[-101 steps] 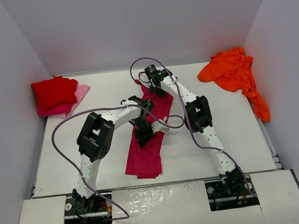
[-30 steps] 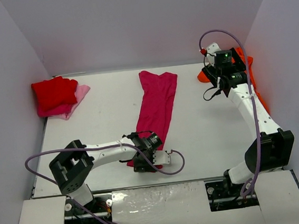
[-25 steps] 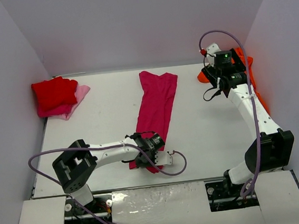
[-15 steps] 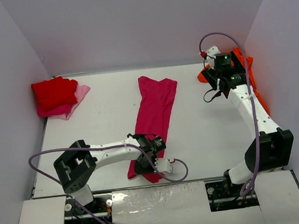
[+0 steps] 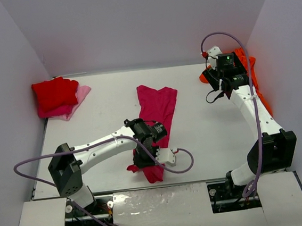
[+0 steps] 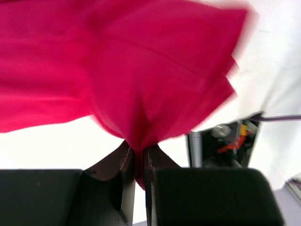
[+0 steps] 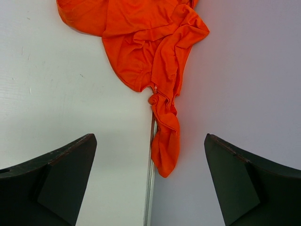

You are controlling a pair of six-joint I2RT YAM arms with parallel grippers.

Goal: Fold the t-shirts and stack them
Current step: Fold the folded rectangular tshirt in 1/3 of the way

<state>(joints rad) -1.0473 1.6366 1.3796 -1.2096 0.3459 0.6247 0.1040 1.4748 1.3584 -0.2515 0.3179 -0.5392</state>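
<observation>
Left pincer (image 6: pixel 136 157) around magenta t-shirt (image 6: pixel 141 70) edge

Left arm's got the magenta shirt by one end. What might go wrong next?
The left gripper pinches only a small bunch of the magenta shirt; it may slip out or fold crooked.
The orange shirt lies across the table edge; the open right gripper may grab only its tail.

Our left arm (image 5: pixel 98 150) and right arm (image 5: pixel 252 111) are white links joined by boxy black housings (image 5: pixel 275 152). A purple cable (image 5: pixel 223 33) loops along each. Near our right wrist the cable bears a red fitting (image 5: pixel 206 53), and a green light (image 5: pixel 224 59) glows on the black block. Our fingers (image 7: pixel 51 183) are dark, matte wedges.
</observation>
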